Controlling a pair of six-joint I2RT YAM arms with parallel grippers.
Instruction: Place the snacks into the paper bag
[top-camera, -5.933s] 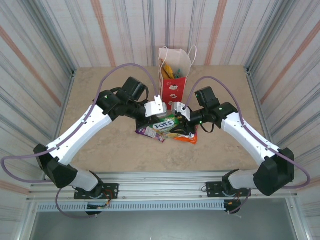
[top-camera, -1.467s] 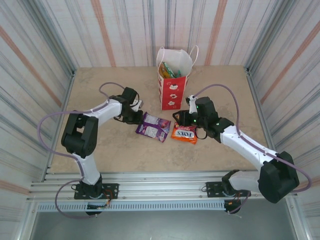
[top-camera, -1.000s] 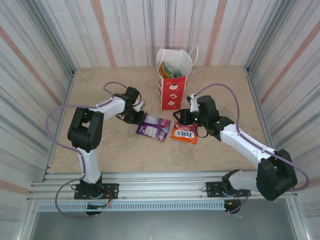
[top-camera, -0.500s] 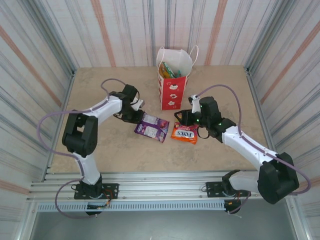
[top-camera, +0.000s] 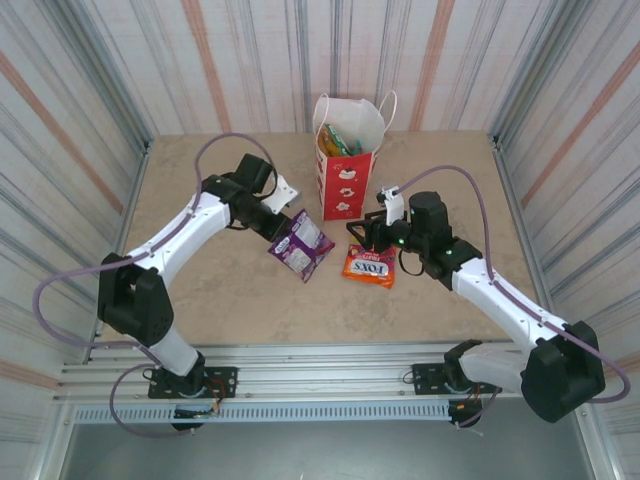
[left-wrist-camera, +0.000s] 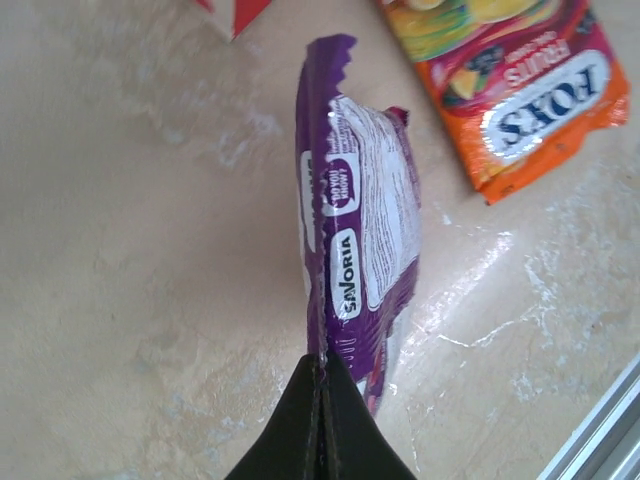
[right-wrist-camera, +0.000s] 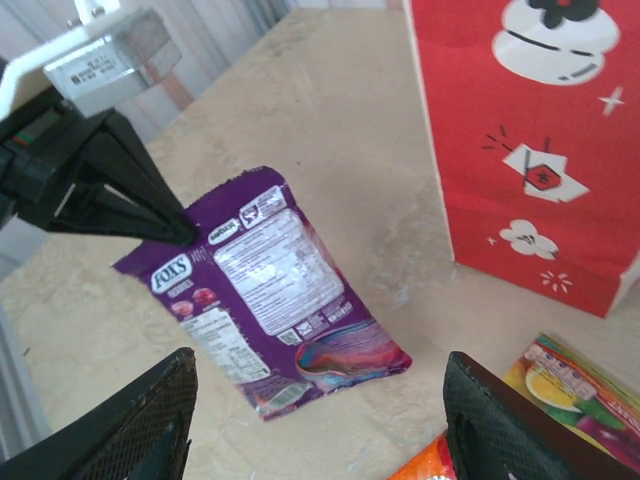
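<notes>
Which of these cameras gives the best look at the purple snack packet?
The right wrist view: the purple packet shows whole, its printed face visible. The left wrist view sees it nearly edge-on, pinched by the left end effector. The top view shows it small.

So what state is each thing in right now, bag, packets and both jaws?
paper bag, upright, open at top, packets inside.
purple packet, pinched at one edge, tilted up.
orange packet, flat on the table, untouched.
left jaws, shut on the purple packet.
right jaws, open, holding nothing.
</notes>
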